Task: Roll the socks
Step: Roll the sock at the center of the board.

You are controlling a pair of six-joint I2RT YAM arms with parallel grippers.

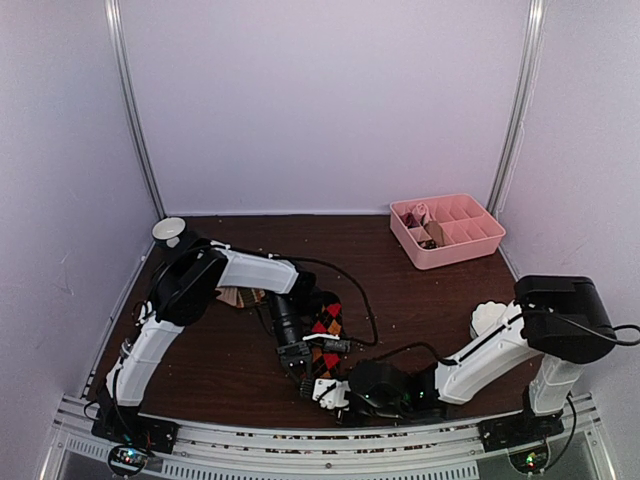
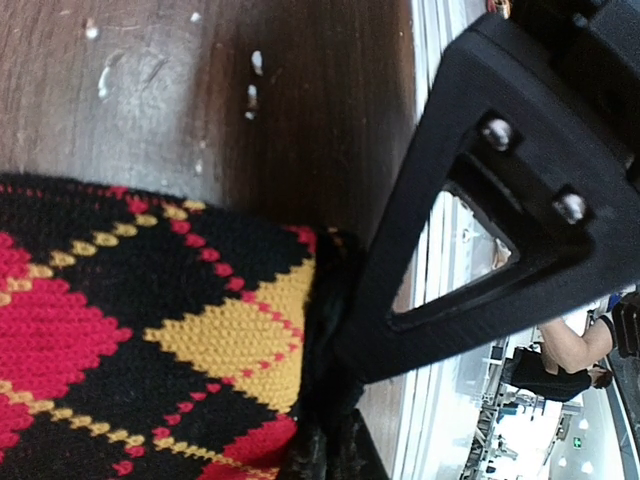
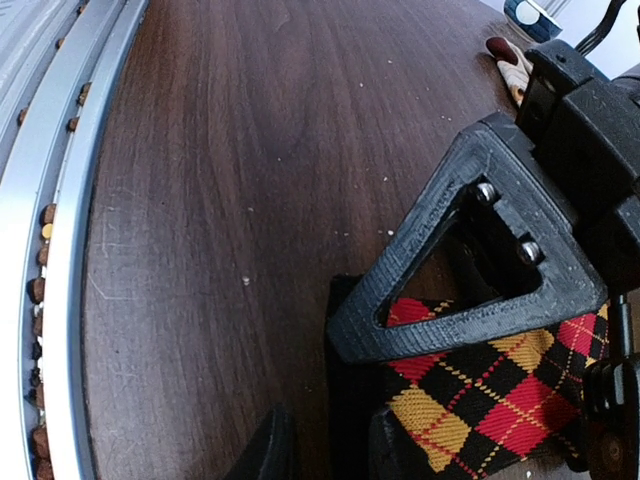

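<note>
1. Now, near the front edge of the counter (image 1: 430, 310), both arms meet over the argyle sock (image 1: 325, 328), which lies flat a bit left of the middle.
2. The left end effector (image 1: 302, 368) is closed. In its wrist view the black edge of the argyle sock is bunched up at its fingers, so it is gripping this sock at the near end.
3. The right end effector (image 3: 328, 450) comes in low from the right side. Its two fingers stand apart, and the wood of the counter shows between them. They are just beside the same black end of the sock; I cannot tell if they touch it.
4. The beige sock (image 1: 240, 297) lies further left, partly hidden under the left arm, close to the argyle sock.
5. A pink tray (image 1: 465, 255) stands at the far right corner of the counter, well apart from the socks, with some small things in its compartments.
6. A white bowl (image 1: 168, 230) sits at the far left corner.
</note>
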